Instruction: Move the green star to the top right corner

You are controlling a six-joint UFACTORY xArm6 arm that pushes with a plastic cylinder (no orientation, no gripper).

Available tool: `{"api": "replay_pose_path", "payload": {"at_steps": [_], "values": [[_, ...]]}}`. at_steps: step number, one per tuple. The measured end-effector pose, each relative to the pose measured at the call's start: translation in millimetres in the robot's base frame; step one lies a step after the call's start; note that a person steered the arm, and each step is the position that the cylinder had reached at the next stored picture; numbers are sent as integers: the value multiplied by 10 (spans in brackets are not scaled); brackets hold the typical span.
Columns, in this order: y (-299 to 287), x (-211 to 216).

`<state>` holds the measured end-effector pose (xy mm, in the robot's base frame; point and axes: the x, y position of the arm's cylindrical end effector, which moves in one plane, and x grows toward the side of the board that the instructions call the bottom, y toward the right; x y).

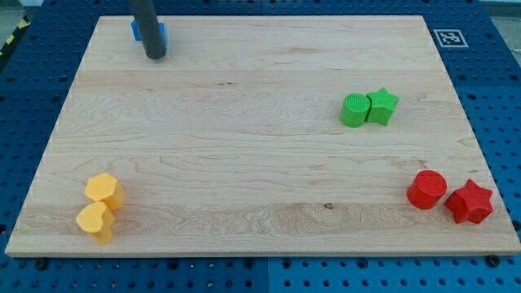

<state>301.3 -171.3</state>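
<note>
While my tip point(155, 55) is sitting bare against a blue block point(161, 32), the green star point(382, 106) is lying well apart, touching a green cylinder point(354, 110)

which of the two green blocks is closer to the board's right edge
The green star. It sits on the view's right of the green cylinder, touching it, so the round, ribbed-top one lies farther from that edge.

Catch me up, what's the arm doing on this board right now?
My tip sits at the view's top left, right against a blue block, far from the green star. The star rests mid-right, touching a green cylinder, not yet in the top right corner. Two yellow blocks lie bottom left; a red cylinder and red star bottom right.
</note>
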Motion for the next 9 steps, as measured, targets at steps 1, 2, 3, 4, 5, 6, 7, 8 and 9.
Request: {"api": "replay_pose_path", "payload": {"at_steps": [1, 2, 3, 4, 5, 6, 7, 8, 9], "values": [[478, 608], [840, 1253], [844, 1313], [846, 1315], [1187, 1315], [1645, 1315], [2091, 1315], [2527, 1346], [2915, 1490]]}}
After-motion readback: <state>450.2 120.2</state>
